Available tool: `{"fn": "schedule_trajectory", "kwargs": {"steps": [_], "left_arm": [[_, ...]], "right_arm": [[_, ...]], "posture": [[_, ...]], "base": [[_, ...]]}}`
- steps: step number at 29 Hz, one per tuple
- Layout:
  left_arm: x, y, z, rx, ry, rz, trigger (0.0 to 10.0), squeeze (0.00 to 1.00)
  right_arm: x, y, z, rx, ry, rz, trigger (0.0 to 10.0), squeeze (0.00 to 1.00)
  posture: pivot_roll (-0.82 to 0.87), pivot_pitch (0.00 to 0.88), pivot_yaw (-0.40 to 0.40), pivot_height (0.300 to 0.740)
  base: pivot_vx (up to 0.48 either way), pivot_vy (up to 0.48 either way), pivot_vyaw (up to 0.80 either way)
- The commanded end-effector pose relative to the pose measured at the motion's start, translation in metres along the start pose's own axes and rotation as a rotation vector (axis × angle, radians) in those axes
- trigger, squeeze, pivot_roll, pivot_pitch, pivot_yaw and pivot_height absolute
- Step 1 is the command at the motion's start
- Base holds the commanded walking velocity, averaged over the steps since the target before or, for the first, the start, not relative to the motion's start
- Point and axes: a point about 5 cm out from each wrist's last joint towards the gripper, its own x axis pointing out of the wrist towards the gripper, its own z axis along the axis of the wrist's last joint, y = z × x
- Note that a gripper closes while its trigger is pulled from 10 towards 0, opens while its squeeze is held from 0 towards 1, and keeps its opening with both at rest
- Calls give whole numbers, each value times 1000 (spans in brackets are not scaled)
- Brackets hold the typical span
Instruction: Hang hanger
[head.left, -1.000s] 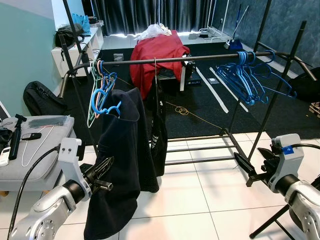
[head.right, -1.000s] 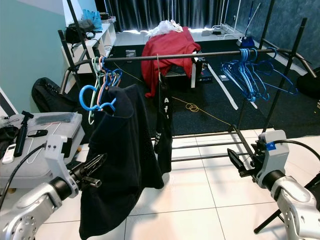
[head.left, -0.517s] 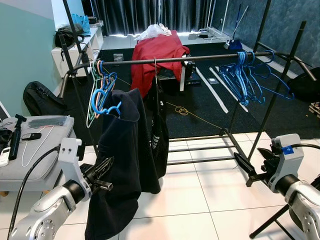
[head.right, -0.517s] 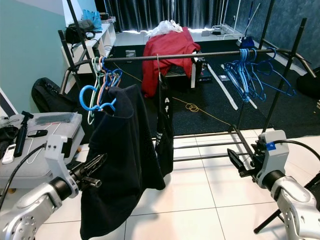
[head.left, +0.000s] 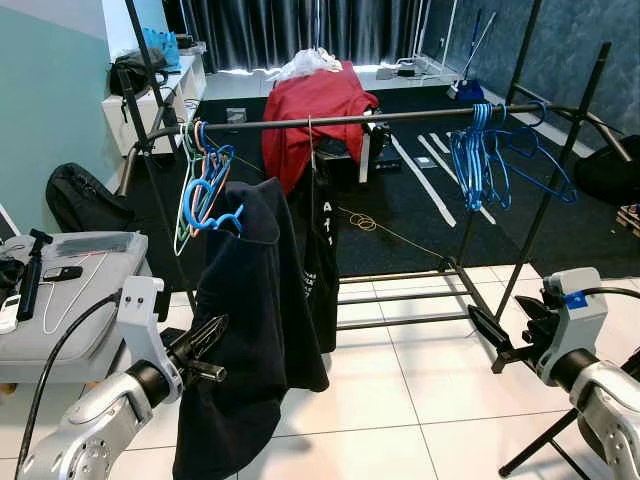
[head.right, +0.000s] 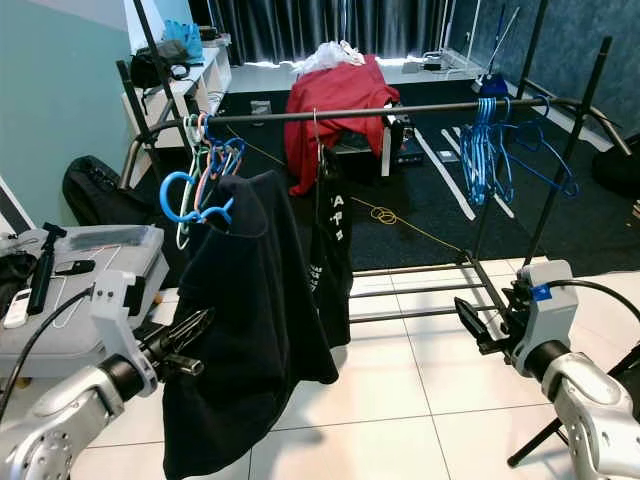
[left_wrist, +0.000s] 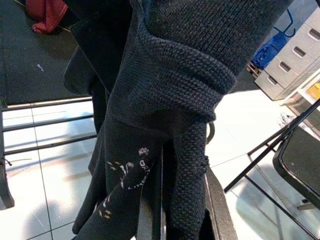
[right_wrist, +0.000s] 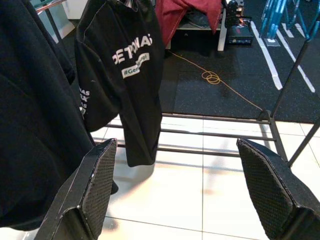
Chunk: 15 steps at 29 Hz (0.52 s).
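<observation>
A dark knitted garment (head.left: 245, 330) on a blue hanger (head.left: 215, 212) is gripped low down by the left gripper (head.left: 205, 352), whose two black fingers (left_wrist: 150, 210) are closed on a fold of the cloth. The hanger's hook is seen above the gripper, beside a bunch of coloured hangers (head.left: 195, 175) at the near end of a black rail (head.left: 400, 117); whether the hook rests on the rail cannot be told. Just beyond the held garment, a black printed T-shirt (head.left: 320, 260) is hung from the rail. The right gripper (head.left: 505, 340) is held low over the white tiled floor (head.left: 400, 400), well apart from the garment, its padded fingers (right_wrist: 97, 185) spread wide with nothing between them. Far above it, blue hangers (head.left: 480, 150) are bunched on the rail.
</observation>
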Motion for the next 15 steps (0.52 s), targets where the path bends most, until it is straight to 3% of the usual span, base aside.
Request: {"fn": "schedule_trajectory", "kwargs": {"steps": [1,15], "left_arm": [[0,2,11,7,-41,-7,10000,0],[0,2,11,8,-40,-8,10000,0]], "right_arm": [[0,2,1,2,0,9,10000,0],[0,2,2,6,-2,6,10000,0]], "posture": [[-126,0,39,740],[-125,0,38,740]], "base": [[0,0,0],[0,0,0]]}}
